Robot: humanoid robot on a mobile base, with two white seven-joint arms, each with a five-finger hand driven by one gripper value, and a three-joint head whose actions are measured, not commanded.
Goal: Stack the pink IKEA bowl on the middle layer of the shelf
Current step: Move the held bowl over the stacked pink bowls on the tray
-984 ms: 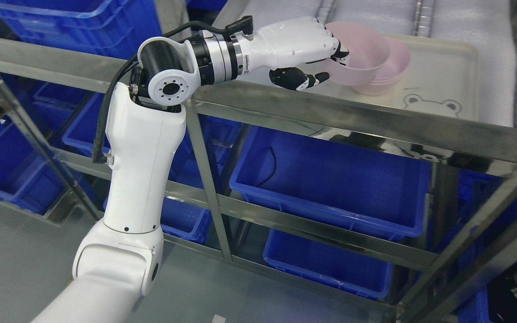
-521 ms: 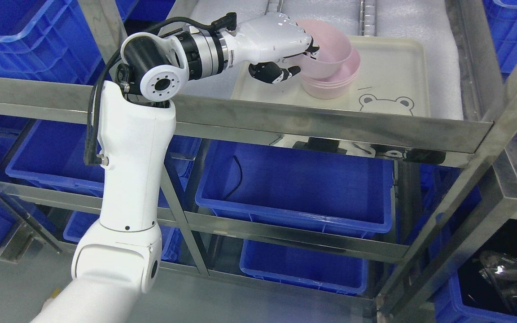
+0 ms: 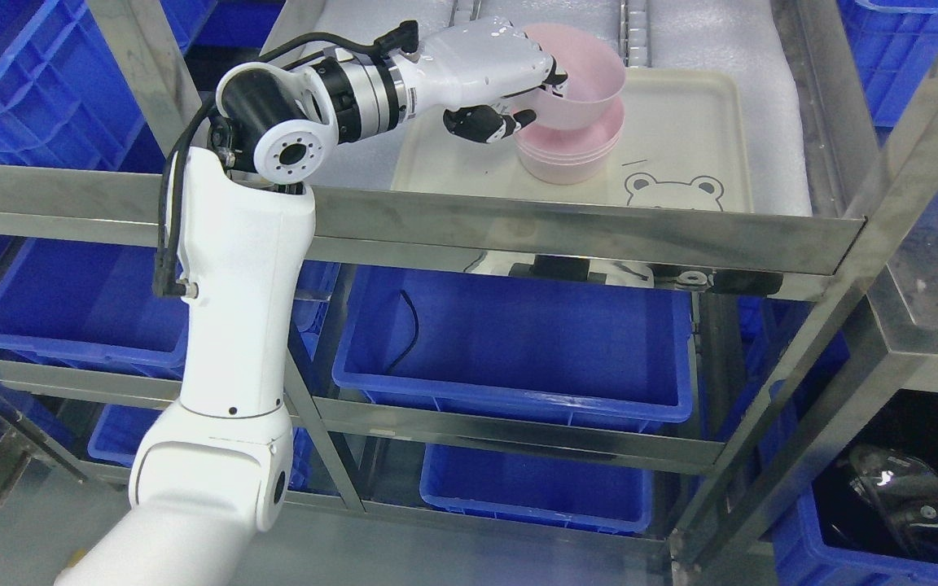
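One pink bowl (image 3: 579,77) is gripped at its near rim by the left hand (image 3: 493,69), tilted over the stack (image 3: 571,150) on the tray (image 3: 681,106). Recommend levelling, centring, then lowering before the fingers (image 3: 510,126) release.

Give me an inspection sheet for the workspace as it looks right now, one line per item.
Surface: steel shelf lined with white foam, cream bear tray on it.
Job's things: pink bowl held above the stack of pink bowls on the tray, not yet nested.
Clutter: nothing seen on the tray besides the bowls.
Grippers: left hand shut on the bowl's rim; right not in view.
Cables: black cable along the left arm; loose black cable in a bin.
Surroundings: blue bins on lower shelves.
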